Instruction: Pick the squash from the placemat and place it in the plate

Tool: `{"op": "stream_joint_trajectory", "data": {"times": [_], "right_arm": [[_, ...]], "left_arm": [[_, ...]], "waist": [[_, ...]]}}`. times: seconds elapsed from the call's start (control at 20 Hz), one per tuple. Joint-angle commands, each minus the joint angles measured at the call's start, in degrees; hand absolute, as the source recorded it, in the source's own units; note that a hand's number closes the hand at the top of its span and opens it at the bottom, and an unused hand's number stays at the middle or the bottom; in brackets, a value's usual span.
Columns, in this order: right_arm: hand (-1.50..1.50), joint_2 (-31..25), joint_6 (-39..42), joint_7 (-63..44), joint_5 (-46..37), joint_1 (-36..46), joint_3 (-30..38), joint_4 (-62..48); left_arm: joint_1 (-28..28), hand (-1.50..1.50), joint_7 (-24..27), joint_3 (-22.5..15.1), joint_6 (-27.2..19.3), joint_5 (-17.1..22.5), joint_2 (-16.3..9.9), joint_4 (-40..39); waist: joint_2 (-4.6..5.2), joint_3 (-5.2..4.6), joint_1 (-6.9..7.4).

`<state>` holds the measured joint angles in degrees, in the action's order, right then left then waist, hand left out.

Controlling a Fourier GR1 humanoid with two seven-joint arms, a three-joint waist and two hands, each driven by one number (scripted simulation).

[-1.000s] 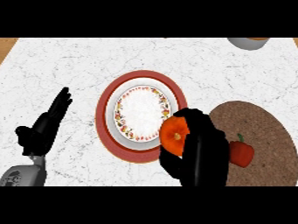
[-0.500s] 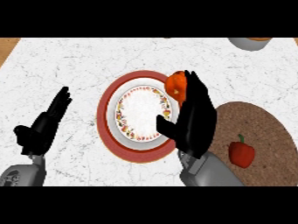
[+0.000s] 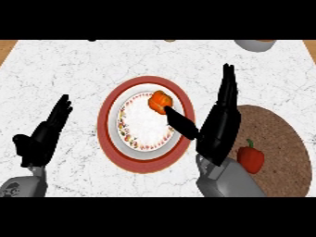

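Now that the right hand (image 3: pixel 218 122) is standing with its fingers straightened and held together, where half a second ago they were curled round the squash (image 3: pixel 161 102), the release is looking done. The squash is lying in the plate (image 3: pixel 145 159), toward its far right part, just beyond the tip of the thumb, which is still pointing at it and may be touching it; the long fingers are rising clear beside it. So the placing seems complete, and only withdrawal is remaining. Behind the fingers, at the palm's right, the placemat (image 3: pixel 283 134) is holding a red pepper (image 3: pixel 250 158). The left hand (image 3: pixel 44 136) is resting open, fingers up, well apart from the plate.
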<state>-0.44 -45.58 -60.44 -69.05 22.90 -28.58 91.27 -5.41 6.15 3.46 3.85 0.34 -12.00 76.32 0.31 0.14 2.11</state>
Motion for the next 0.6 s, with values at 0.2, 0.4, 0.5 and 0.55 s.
{"op": "stream_joint_trajectory", "data": {"times": [0.2,0.4,0.5,0.55], "right_arm": [[-1.50,-0.18,-21.35,3.73,2.58,-20.19,-7.55,8.16],[-1.50,-8.01,-24.55,9.90,8.18,-28.80,-12.63,13.65],[-1.50,-12.35,-29.63,13.84,12.36,-29.97,-15.30,10.66],[-1.50,-13.06,-27.47,14.41,12.46,-31.67,-15.97,14.46]], "left_arm": [[2.34,0.00,-1.05,-0.07,-1.18,-0.38,0.70,2.54],[0.01,0.00,2.38,3.32,0.43,0.75,-1.35,-3.48],[6.85,0.00,-1.80,0.16,0.66,0.96,0.43,6.99],[1.29,0.00,-0.02,-0.60,-2.97,-2.34,2.45,0.99]], "waist": [[-0.50,-0.04,-2.41],[-0.31,-0.11,-2.63],[-0.44,-0.03,-1.66],[-0.35,-0.09,-2.36]]}}
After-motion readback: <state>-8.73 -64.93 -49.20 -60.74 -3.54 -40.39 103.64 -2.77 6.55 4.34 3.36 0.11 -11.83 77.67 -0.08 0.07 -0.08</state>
